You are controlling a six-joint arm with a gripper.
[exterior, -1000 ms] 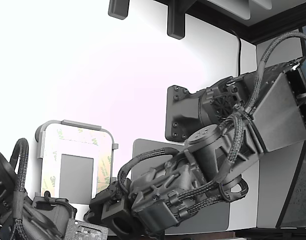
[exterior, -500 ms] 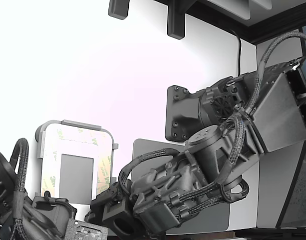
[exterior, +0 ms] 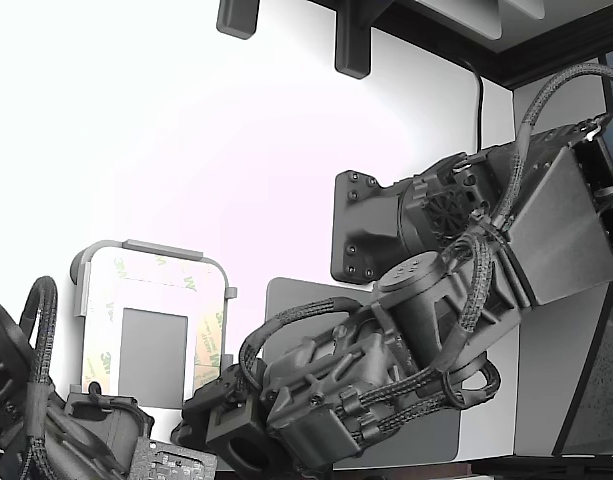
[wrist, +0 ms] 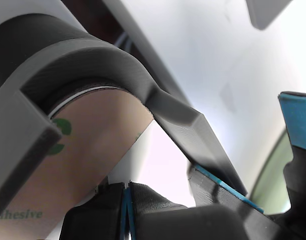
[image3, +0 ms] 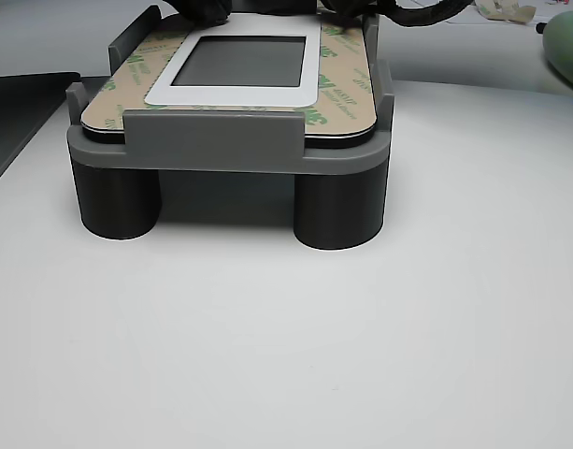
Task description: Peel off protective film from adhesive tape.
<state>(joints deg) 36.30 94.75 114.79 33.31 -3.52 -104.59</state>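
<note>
The light-grey plate [exterior: 96,262] sits in a grey fixture [image3: 211,140] on short legs. Cream protective film strips with green 3M logos [image3: 344,86] cover the adhesive tape border round a small dark-grey rectangle [image3: 241,61]; the tape itself is hidden under them. My gripper [exterior: 201,412] is at the plate's corner, low in the exterior view. In the wrist view its blue-lined pads [wrist: 127,207] are pressed together right by the tan film [wrist: 88,150]. I cannot tell whether film lies between them.
A second dark arm [exterior: 46,425] sits at the exterior view's lower left. A large dark-grey mat [exterior: 286,300] lies under my arm. Loose cream strips [image3: 506,9] and a green object [image3: 568,42] lie beyond the fixture.
My wrist has moved slightly away from the plate's corner. The film strips on the plate look the same.
</note>
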